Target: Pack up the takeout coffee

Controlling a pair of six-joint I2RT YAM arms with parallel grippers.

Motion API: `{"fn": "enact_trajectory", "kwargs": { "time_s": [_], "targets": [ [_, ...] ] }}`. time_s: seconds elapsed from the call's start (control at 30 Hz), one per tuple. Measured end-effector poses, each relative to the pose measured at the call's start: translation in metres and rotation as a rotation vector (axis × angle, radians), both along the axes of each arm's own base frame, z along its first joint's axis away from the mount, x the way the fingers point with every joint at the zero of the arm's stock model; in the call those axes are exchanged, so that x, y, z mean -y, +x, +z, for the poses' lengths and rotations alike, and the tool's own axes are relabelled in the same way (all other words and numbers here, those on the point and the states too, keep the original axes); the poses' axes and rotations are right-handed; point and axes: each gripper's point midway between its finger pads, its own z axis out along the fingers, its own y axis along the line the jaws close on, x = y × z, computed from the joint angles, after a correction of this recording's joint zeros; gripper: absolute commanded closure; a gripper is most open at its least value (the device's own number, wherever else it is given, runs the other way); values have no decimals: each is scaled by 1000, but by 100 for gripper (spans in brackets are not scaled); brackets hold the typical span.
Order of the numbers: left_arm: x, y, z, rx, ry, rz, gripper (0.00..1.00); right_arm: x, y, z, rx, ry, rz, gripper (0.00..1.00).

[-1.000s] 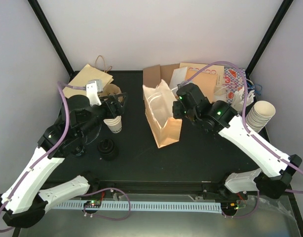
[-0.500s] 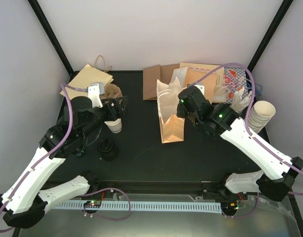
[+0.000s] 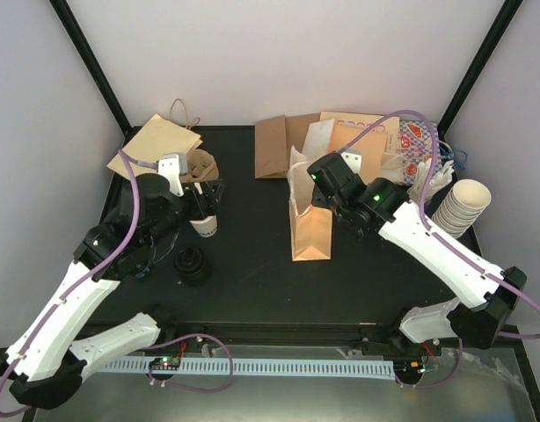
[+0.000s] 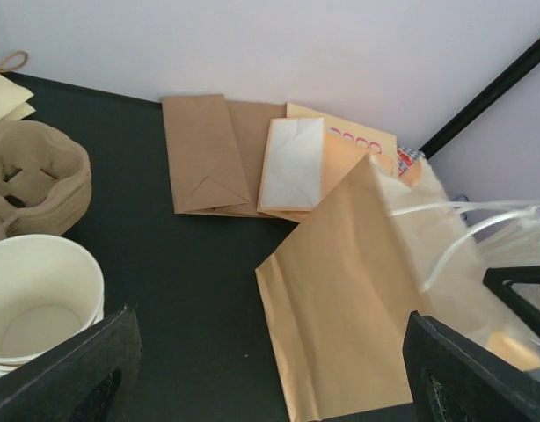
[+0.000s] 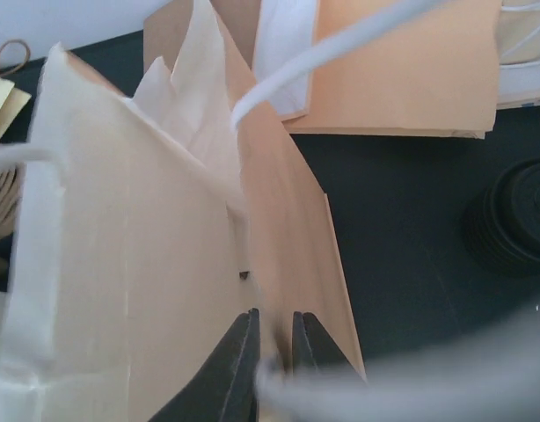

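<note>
A tan paper bag (image 3: 310, 230) with white handles stands upright mid-table, its mouth open. My right gripper (image 3: 316, 189) is at its top edge; in the right wrist view the jaws (image 5: 274, 352) are pinched narrowly on the bag's wall (image 5: 147, 264). My left gripper (image 3: 204, 198) hangs open over a lidless cream cup (image 3: 204, 225), with nothing between its fingers (image 4: 76, 369). That cup (image 4: 37, 308) is at the lower left of the left wrist view, and the bag (image 4: 358, 299) is to its right. The takeout coffee is out of view.
A stack of black lids (image 3: 193, 265) lies in front of the cup. A brown pulp carrier (image 3: 202, 165) sits behind it. Flat paper bags (image 3: 279, 145) lie along the back. A tall stack of cream cups (image 3: 459, 207) stands at the right edge.
The right gripper has swung the bag from leaning to upright and shifted it right, and its jaws have eased slightly. The left arm came down a little.
</note>
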Motion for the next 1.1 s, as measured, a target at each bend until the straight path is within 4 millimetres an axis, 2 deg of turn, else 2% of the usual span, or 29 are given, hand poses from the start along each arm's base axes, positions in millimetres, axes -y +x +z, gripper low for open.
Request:
{"fn": "enact_trajectory", "kwargs": {
  "time_s": [0.03, 0.07, 0.2, 0.23, 0.27, 0.43, 0.57, 0.67, 0.9, 1.1],
  "targets": [
    [-1, 0, -1, -3, 7, 2, 15, 1, 1, 0, 0, 1, -4, 75],
    [-3, 0, -3, -6, 14, 5, 15, 3, 2, 0, 1, 0, -9, 72],
    [-7, 1, -8, -17, 38, 13, 15, 7, 4, 0, 5, -12, -17, 69],
    [-7, 1, -9, -19, 44, 15, 14, 7, 4, 1, 8, -16, -15, 56],
    [-8, 1, -10, -21, 51, 15, 14, 8, 4, 1, 10, -20, -16, 50],
    [-10, 0, -14, -27, 81, 15, 11, 15, 2, 7, 28, -54, -3, 32],
    [-13, -1, -17, -28, 109, 15, 9, 20, -2, 23, 61, -57, 23, 17],
    [-15, -1, -20, -31, 135, 15, 7, 24, -7, 40, 99, -47, 48, 1],
    [-16, 0, -32, -58, 202, 0, 1, 39, -23, 71, 172, -32, 90, 0],
    [-17, -3, -42, -78, 249, -17, 1, 50, -33, 81, 208, -41, 117, 0]
  ]
}}
